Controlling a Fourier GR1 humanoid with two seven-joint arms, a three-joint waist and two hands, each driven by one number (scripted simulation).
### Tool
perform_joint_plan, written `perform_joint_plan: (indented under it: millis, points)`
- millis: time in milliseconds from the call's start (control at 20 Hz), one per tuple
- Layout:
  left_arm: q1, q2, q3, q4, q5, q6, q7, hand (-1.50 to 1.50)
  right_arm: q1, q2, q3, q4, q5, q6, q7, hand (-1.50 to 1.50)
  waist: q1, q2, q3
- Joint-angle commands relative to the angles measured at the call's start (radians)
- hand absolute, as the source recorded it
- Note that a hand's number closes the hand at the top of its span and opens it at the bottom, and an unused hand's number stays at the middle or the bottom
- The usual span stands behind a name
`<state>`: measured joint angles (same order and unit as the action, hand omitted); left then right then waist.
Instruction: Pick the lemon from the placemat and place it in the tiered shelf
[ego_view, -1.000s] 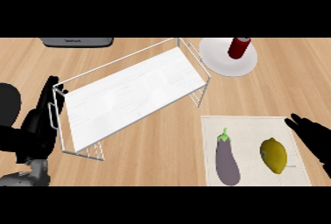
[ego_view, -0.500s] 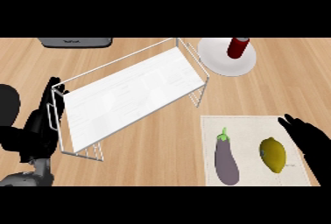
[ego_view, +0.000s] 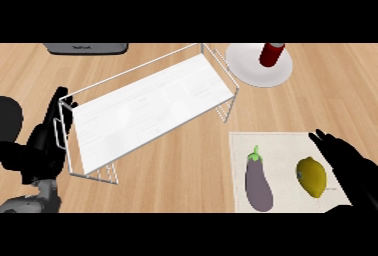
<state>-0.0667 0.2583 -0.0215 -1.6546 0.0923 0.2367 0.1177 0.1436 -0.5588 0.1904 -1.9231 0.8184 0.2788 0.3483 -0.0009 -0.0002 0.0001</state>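
- Since a second ago, the right hand has slid left across the placemat, closer to the lemon.
- Its fingers are straight and hold nothing, just beside the lemon's right side.
- Lemon and eggplant lie side by side on the placemat (eggplant on the left).
- Left hand rests open at the shelf's left end.
- Behind the shelf, a plate carries a red bottle.

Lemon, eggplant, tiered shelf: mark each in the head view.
lemon (ego_view: 311, 176), head view, middle of its yellow body.
eggplant (ego_view: 258, 182), head view, middle of its purple body.
tiered shelf (ego_view: 148, 110), head view, middle of its white top panel.
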Motion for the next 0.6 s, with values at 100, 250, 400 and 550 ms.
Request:
perform_joint_plan:
  millis: [100, 250, 400, 550]
  points:
    - [-0.064, -0.042, 0.008, 0.040, -0.043, 0.011, 0.040, 0.00, 0.062, 0.051, -0.014, 0.041, 0.069, -0.059, -0.105, -1.50, -0.005, 0.000, 0.000]
    - [0.039, -0.071, -0.022, -0.045, -0.079, 0.014, 0.018, 0.00, -0.006, 0.102, -0.011, 0.074, 0.088, -0.036, -0.098, -1.50, 0.001, 0.000, 0.000]
    - [-0.060, -0.069, 0.016, 0.016, -0.061, -0.003, 0.036, 0.00, -0.047, 0.062, -0.097, 0.121, 0.040, 0.001, -0.183, -1.50, -0.001, 0.000, 0.000]
    - [-0.022, -0.038, 0.032, -0.102, -0.047, -0.025, 0.125, 0.00, -0.057, 0.169, 0.003, 0.205, 0.152, -0.096, -0.163, -1.50, 0.003, 0.000, 0.000]
